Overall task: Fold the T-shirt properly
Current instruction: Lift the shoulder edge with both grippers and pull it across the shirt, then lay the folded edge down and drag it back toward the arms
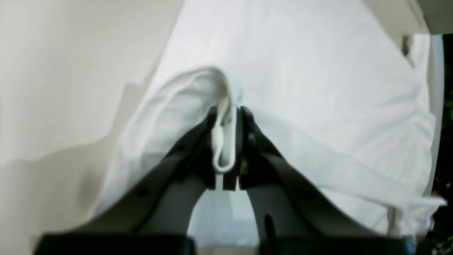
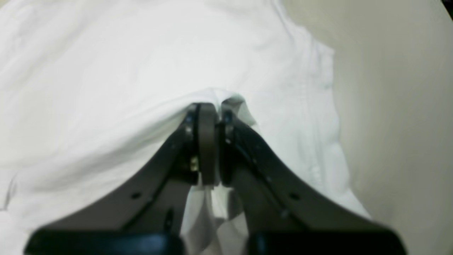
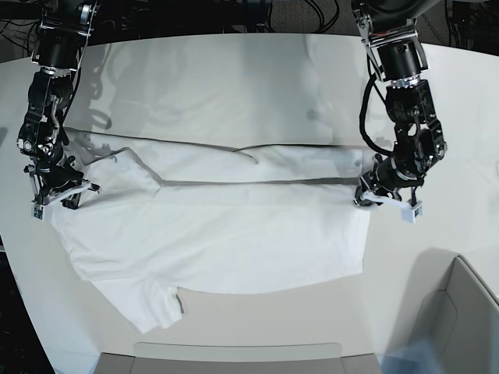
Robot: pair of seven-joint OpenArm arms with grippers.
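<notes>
Across the middle of the pale tabletop (image 3: 234,70) lies the T-shirt (image 3: 226,234), plain white with no print or writing that I can read. Its far portion is doubled over toward the near side, leaving a long fold line running from one arm to the other, and a sleeve juts out at the near-left corner in the base view.

The left gripper (image 1: 228,111) sits at the shirt's edge on the base view's right, its dark fingers (image 1: 247,120) pressed together on a bunched roll of the cloth's hem. The right gripper (image 2: 210,106) is at the opposite edge, fingers (image 2: 205,120) closed tight with white fabric pinched between them and gathered around the tips.

A pale box-like bin (image 3: 460,312) stands at the table's near corner beside the left arm; I cannot see what it holds. Dark cables (image 3: 312,15) hang behind the far edge of the table.
</notes>
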